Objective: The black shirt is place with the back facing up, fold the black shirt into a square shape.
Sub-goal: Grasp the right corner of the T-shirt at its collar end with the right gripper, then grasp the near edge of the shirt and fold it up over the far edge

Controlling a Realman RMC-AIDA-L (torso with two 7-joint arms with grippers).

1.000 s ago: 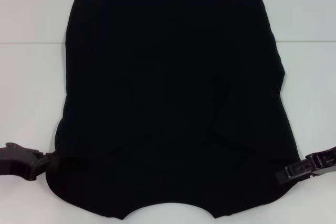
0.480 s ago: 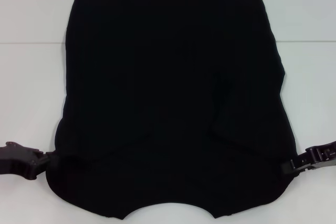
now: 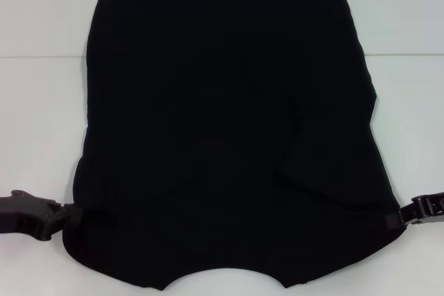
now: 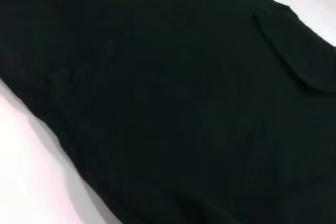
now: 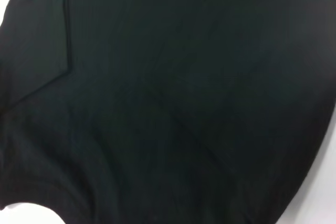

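Large plain black cloth shirt (image 3: 229, 136) flat on white counter (image 3: 41, 102), sleeves folded inward. Left pincer (image 3: 59, 214) at lower-left hem edge, right pincer (image 3: 404, 217) at lower-right; left fingers closed on the cloth, right finger state cannot tell.

Lab-style test bench: plain white tabletop (image 3: 41, 102), bare, no household furnishings visible.

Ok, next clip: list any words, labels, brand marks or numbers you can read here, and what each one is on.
None can be read in any view.
The black shirt shows only plain black cloth, with no lettering, tag or print in sight.
The left gripper and right gripper at its near corners carry no readable marks.
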